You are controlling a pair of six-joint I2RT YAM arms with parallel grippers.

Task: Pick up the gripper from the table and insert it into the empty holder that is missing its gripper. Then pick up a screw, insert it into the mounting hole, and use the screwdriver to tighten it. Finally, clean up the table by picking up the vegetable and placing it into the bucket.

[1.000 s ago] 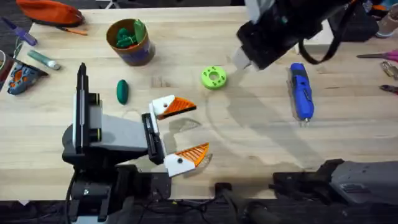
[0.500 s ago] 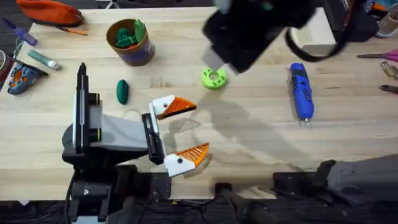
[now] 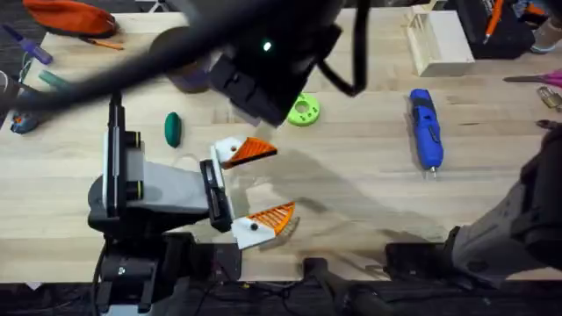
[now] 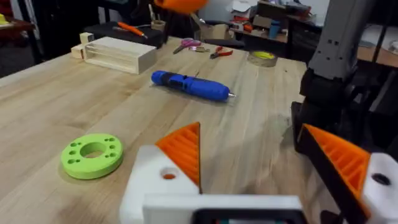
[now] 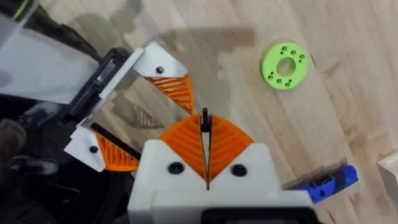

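Observation:
My left gripper (image 3: 284,180) stands open near the table's front. Each of its white holders (image 3: 230,147) carries an orange ribbed gripper (image 3: 256,150), also seen in the left wrist view (image 4: 184,149). My right arm hangs large and blurred over the back left and hides the bucket. In its wrist view my right gripper (image 5: 205,134) is shut on a thin dark screw (image 5: 204,118), above the left claw's holder (image 5: 157,67). The blue screwdriver (image 3: 425,128) lies at the right. The dark green vegetable (image 3: 172,128) lies left of the claw.
A lime-green disc (image 3: 302,110) sits behind the claw. A wooden box (image 3: 436,39) stands at the back right. Pouches and pens lie at the back left, scissors at the right edge. Bare wood stretches between the claw and the screwdriver.
My right arm has swept left across the table, from the back right to over the claw and the bucket. The left arm, vegetable, disc and screwdriver have not moved.

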